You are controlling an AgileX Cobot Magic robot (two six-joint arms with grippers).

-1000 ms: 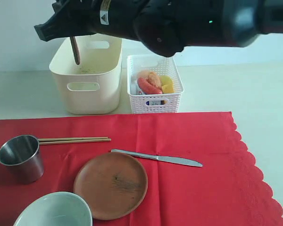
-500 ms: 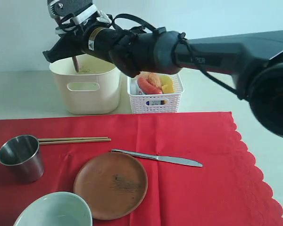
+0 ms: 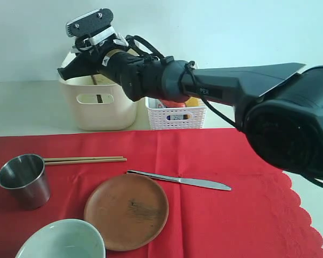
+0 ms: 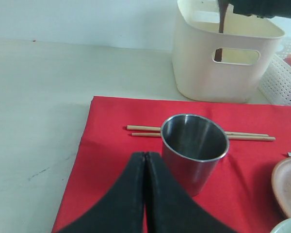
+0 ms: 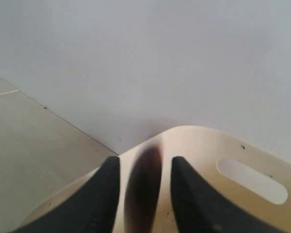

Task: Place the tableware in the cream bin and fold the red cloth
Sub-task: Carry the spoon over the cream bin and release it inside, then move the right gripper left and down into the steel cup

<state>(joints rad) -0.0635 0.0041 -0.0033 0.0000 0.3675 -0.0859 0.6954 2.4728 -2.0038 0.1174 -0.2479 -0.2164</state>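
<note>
My right gripper hangs over the cream bin with its jaws apart. The small dark wooden spoon shows blurred between the jaws, touching neither, its lower part inside the bin. On the red cloth lie the steel cup, wooden chopsticks, brown plate, silver knife and pale green bowl. My left gripper is shut and empty, well above the table, back from the cup.
A white lattice basket with foods stands right of the cream bin. The right arm stretches across the scene above the basket. Bare pale table lies behind and right of the cloth.
My right gripper has opened over the cream bin and the spoon has slipped down from its jaws into the bin. The left gripper has stayed still.
</note>
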